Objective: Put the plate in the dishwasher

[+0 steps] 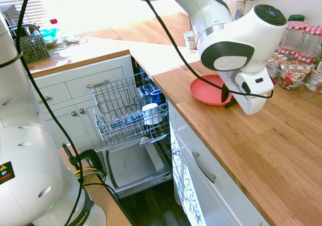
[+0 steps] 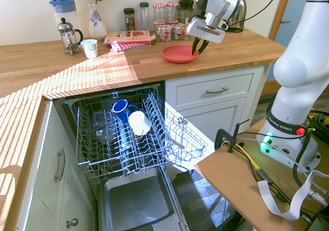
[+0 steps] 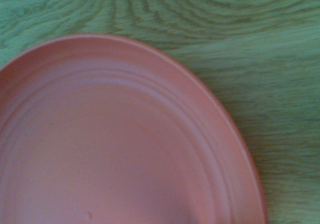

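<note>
Second exterior view: pincer (image 2: 199, 48), jaws narrowing astride the rim of the plate (image 2: 179, 54), which lies flat on the bench (image 2: 77, 69) beside the jars (image 2: 169, 29). Risk: a shallow rim grip may slip, dropping the plate short of the dishwasher (image 2: 123, 138).

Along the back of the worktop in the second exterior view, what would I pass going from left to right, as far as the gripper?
Blue-lidded jug → French press → white cup → vase → jars → plate → gripper.
</note>
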Robot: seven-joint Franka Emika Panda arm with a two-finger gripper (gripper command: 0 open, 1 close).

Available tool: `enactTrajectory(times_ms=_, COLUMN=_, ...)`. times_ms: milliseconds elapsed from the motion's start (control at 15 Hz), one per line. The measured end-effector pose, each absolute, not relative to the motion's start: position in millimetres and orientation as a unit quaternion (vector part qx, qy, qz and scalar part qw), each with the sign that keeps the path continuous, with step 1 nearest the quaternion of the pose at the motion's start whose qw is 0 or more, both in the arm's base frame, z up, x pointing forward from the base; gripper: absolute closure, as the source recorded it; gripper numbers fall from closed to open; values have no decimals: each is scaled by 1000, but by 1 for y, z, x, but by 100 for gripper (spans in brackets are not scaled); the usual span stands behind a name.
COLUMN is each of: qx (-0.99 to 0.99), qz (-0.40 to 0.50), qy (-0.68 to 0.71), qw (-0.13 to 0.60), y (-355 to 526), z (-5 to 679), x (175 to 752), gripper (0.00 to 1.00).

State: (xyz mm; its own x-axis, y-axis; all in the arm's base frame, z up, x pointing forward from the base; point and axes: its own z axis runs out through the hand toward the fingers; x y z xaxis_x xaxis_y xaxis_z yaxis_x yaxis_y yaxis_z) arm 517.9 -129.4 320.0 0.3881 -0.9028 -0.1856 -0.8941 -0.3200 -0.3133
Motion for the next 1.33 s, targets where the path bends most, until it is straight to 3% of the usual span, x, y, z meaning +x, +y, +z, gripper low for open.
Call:
enactTrajectory(times_ms=333, qx=-830, qz=-12, qy=530, qw=175, y=-119, z=338, x=535, gripper=100)
enactTrajectory(times_ms=533, qx=-861, qz=-45, qy=487, qw=138, y=-75, z=404, x=552, gripper=100)
enactTrajectory(times_ms=733, qx=-901, qz=-87, qy=420, qw=67, y=33, z=486, x=552, gripper=100)
enactTrajectory(times_ms=933, qx=-925, qz=-132, qy=357, qw=-10, y=159, z=524, x=533, gripper=100)
enactTrajectory(times_ms=1133, qx=-940, qz=-182, qy=280, qw=-74, y=297, z=514, x=482, gripper=100)
enactTrajectory(times_ms=1333, qx=-945, qz=-232, qy=189, qw=-134, y=396, z=443, x=435, gripper=100)
